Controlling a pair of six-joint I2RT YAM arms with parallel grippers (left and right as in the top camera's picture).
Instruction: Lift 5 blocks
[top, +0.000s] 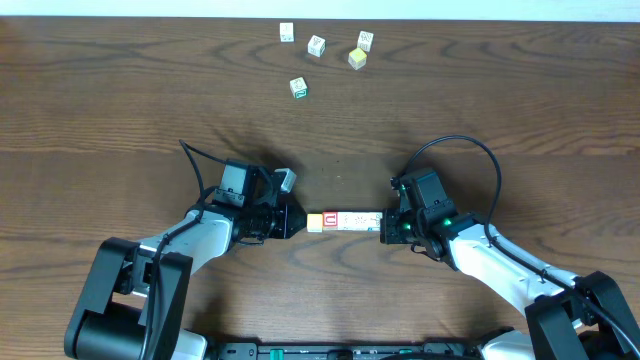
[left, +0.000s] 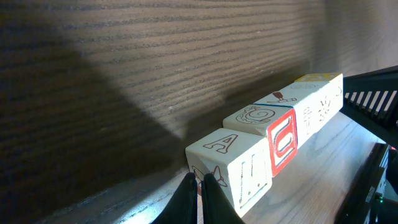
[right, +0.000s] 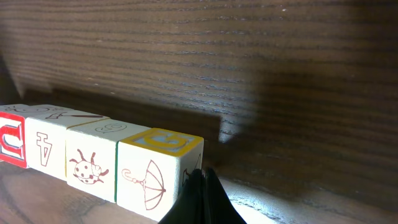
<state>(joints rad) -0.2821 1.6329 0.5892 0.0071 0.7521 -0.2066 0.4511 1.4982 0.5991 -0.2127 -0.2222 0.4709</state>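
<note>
Squeeze step, looks like: the five blocks (top: 343, 221) are pinned end to end in a row between the left gripper (top: 297, 221) and right gripper (top: 383, 226), both fingers-together, so even inward pressure will be needed for a level lift.

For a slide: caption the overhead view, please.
Left gripper and right gripper, both shut, pinch a row of blocks end to end; five spare cubes sit beyond.

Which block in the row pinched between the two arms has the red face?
The red-bordered block, second from the left gripper; no other block in that row shows red.
</note>
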